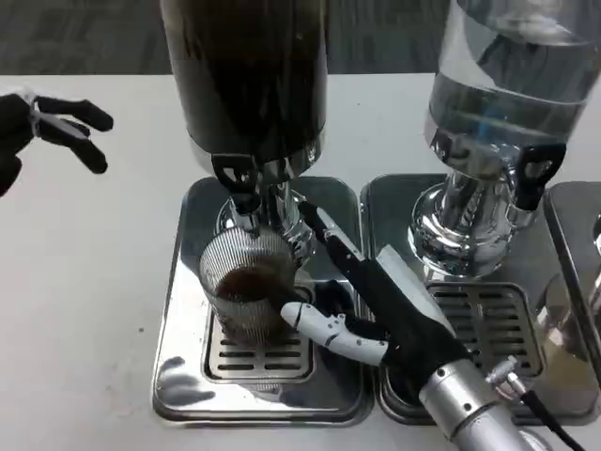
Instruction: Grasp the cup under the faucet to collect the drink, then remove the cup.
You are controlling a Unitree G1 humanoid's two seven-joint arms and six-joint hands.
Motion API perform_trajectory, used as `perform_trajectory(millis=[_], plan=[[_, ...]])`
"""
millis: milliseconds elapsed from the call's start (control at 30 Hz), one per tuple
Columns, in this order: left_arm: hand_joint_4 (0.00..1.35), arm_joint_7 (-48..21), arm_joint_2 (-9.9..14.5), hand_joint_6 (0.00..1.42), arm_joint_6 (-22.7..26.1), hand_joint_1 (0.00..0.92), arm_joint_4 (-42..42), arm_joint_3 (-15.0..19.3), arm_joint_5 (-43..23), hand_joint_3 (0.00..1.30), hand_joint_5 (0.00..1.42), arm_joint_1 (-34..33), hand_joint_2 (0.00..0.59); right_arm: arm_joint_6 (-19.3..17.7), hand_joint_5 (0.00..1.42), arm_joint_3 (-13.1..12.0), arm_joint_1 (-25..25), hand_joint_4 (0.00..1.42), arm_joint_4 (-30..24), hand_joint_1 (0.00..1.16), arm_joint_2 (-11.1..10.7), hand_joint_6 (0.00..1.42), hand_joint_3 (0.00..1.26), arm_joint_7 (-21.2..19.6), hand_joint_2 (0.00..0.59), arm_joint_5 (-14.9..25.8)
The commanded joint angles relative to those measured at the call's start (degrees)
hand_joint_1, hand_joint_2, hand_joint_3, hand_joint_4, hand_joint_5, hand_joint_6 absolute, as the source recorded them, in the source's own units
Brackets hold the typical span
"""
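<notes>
A clear ribbed cup (246,282) stands on the grated drip tray (178,376) directly under the black faucet (239,193) of the dark drink dispenser (246,75). A little brown drink lies in the cup. My right hand (385,310) is open beside the cup on the right, thumb against its lower front and fingers running up along its far side. My left hand (47,127) hovers over the table at the far left, fingers apart and holding nothing.
A second dispenser (498,85) with clear liquid stands to the right on its own tray (563,404), its black tap (540,169) just beyond my right forearm. White table (84,282) stretches out to the left.
</notes>
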Motion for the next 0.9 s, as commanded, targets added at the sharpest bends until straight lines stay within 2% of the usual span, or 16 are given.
perform_trajectory(millis=[33,400,900], plan=[[0.61,0.93,0.75,0.34,-0.38,0.000,0.61,0.35,1.41,0.53,0.52,1.38,0.076,-1.26,0.00,0.29,-1.11,0.00,0.78,0.44,0.18,0.00,0.00,0.47,0.250,0.29],[0.60,0.59,0.81,0.32,-1.47,0.000,3.46,0.24,2.62,0.53,0.50,2.52,0.067,-0.95,0.00,0.70,-2.45,0.00,1.89,0.42,0.12,0.00,0.00,0.93,0.249,0.18],[0.57,1.72,1.55,0.26,-7.96,0.000,14.43,-1.94,9.13,0.53,0.47,2.57,0.060,-1.65,0.00,0.56,-5.04,0.00,5.15,0.43,0.26,0.00,0.00,1.90,0.237,1.09]])
